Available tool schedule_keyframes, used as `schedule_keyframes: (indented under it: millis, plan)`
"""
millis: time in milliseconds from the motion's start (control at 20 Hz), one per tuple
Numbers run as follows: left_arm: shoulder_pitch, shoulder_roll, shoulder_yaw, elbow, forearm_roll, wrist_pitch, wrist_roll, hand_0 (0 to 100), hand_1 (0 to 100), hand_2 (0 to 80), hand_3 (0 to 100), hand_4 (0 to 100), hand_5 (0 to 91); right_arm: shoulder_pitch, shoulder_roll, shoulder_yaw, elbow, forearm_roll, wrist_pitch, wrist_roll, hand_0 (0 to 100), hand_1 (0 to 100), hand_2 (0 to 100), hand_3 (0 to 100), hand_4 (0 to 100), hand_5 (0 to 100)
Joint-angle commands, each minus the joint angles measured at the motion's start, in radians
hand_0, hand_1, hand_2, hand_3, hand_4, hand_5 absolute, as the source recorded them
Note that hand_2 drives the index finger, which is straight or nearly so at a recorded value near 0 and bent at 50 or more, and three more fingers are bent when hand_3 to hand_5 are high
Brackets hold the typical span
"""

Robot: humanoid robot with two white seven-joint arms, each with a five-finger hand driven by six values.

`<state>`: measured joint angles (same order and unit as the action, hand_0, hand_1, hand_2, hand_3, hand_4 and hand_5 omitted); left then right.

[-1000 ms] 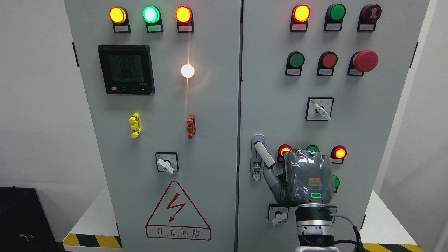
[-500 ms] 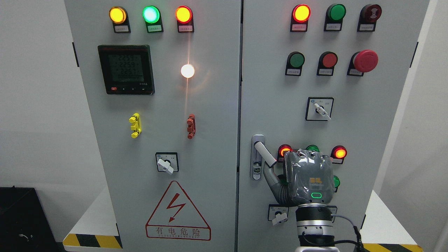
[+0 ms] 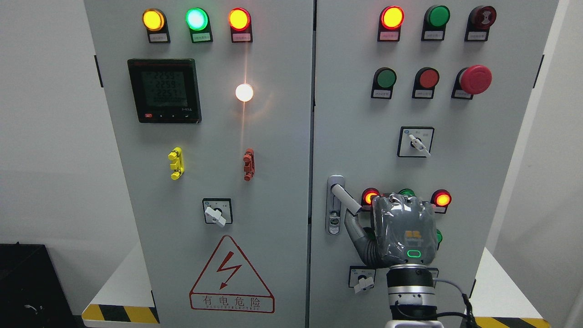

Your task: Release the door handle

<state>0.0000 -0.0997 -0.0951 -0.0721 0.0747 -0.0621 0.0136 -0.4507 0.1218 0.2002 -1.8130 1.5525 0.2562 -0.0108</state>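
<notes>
The door handle [image 3: 346, 199] juts from its lock plate [image 3: 335, 205] at the left edge of the right cabinet door [image 3: 355, 136], its silver lever angled down to the right; the right hand [image 3: 403, 234] (grey, wrapped in clear film, a green light glowing on its back) is raised just right of it, its thumb [image 3: 355, 230] reaching up to meet the lever's lower end. Its other fingers face the panel and are hidden behind the palm, so whether they are curled or spread cannot be told; lit red indicator lamps [image 3: 370, 197] show on either side above the knuckles.
</notes>
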Motion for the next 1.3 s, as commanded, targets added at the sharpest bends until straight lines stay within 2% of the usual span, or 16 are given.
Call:
schedule_keyframes:
  millis: [0, 1250]
  plan:
    - [0.017, 0.000, 0.000, 0.000, 0.000, -0.001, 0.000, 12, 56, 0.0, 0, 0, 0.0, -0.002, -0.001, -0.010, 0.000, 0.000, -0.002, 0.002, 54, 30, 93, 100, 100, 94]
    - [0.017, 0.000, 0.000, 0.000, -0.001, -0.001, 0.000, 12, 56, 0.0, 0, 0, 0.0, -0.008, -0.001, -0.013, 0.000, -0.003, -0.002, 0.000, 56, 27, 92, 100, 100, 94]
